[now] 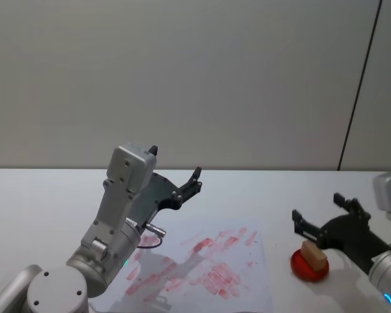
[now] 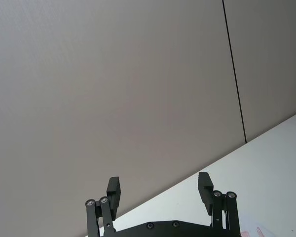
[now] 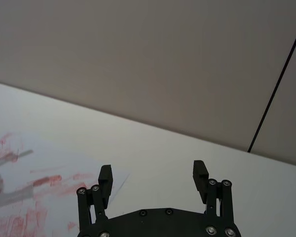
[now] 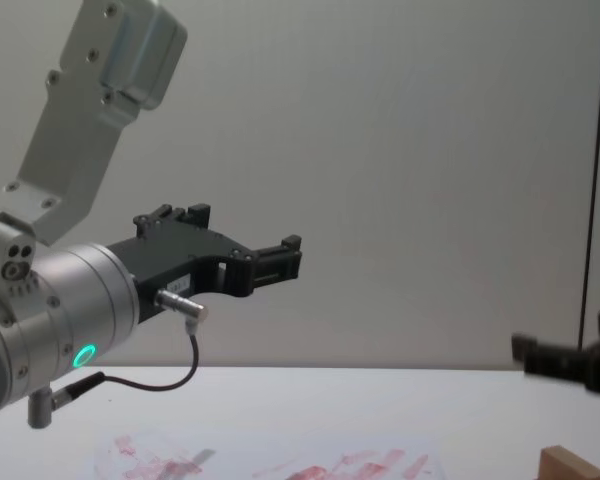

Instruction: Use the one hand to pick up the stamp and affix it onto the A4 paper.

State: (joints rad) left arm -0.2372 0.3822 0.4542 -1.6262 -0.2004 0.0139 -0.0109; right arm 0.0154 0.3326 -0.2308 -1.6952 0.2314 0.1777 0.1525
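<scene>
Right gripper [image 1: 317, 210] fingers are spread, grasping nothing; the stamp [image 1: 314, 255] sits below them on a red pad [image 1: 298, 265] (A4 paper [image 1: 215, 267] beside). Left gripper [image 1: 174, 163] is raised, fingers released.

Red ink pad [image 1: 298, 265], white table [image 1: 39, 195]

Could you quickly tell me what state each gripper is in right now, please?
Left gripper: open, holding nothing.
Right gripper: open, empty; the stamp rests on its red pad.
</scene>
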